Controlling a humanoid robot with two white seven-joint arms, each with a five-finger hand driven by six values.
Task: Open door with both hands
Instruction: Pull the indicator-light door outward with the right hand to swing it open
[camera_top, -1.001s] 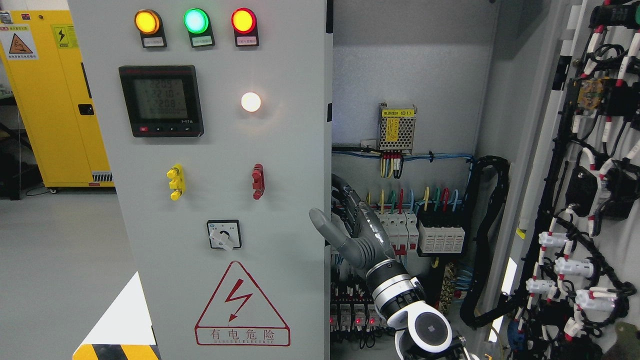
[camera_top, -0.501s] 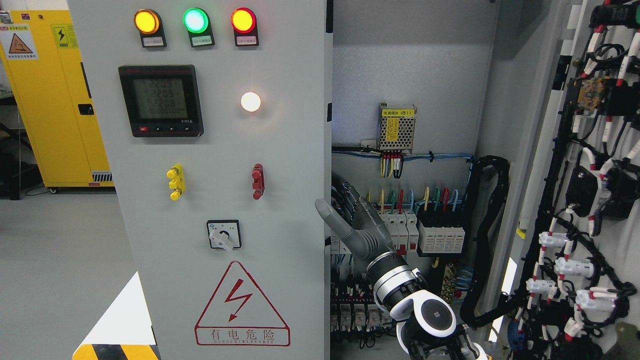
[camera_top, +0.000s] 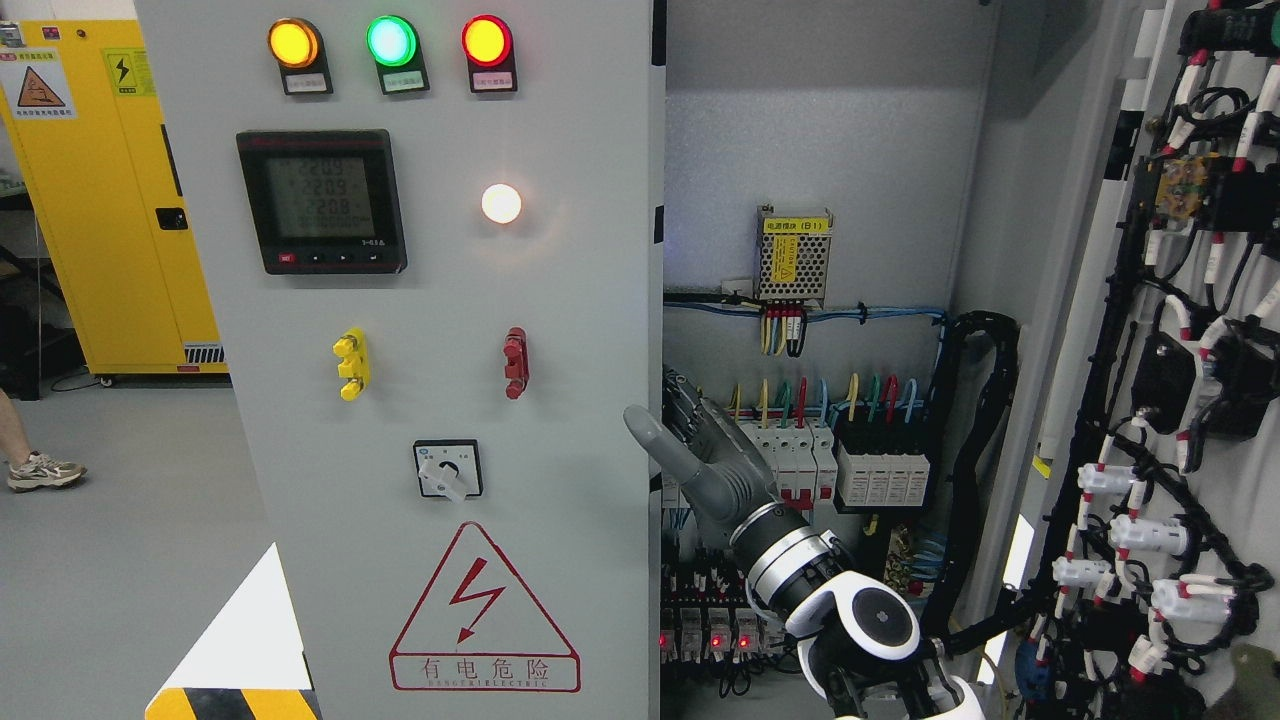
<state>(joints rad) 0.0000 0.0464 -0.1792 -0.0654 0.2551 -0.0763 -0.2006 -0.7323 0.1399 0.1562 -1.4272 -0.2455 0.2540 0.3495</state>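
Observation:
The grey left door (camera_top: 560, 300) of the electrical cabinet stands closed, carrying three indicator lamps, a meter and a rotary switch (camera_top: 448, 470). My right hand (camera_top: 680, 425) reaches up from the lower right to this door's right edge. Its thumb (camera_top: 650, 432) lies spread over the door's front face. The fingers (camera_top: 702, 412) point up just inside the cabinet, nearly straight, holding nothing. The right door (camera_top: 1180, 300) hangs swung open at the far right, showing its wired inner side. My left arm is out of the picture.
Inside the cabinet are a power supply (camera_top: 793, 255), rows of breakers (camera_top: 850, 470) and a black cable bundle (camera_top: 985, 450). A yellow cabinet (camera_top: 110, 200) stands at the back left. A person's foot in a shoe (camera_top: 45, 470) shows at the left edge.
My right hand has turned and drawn in slightly at the door edge, the forearm shifting right. A person's foot has come in at the left edge. The left door has not moved.

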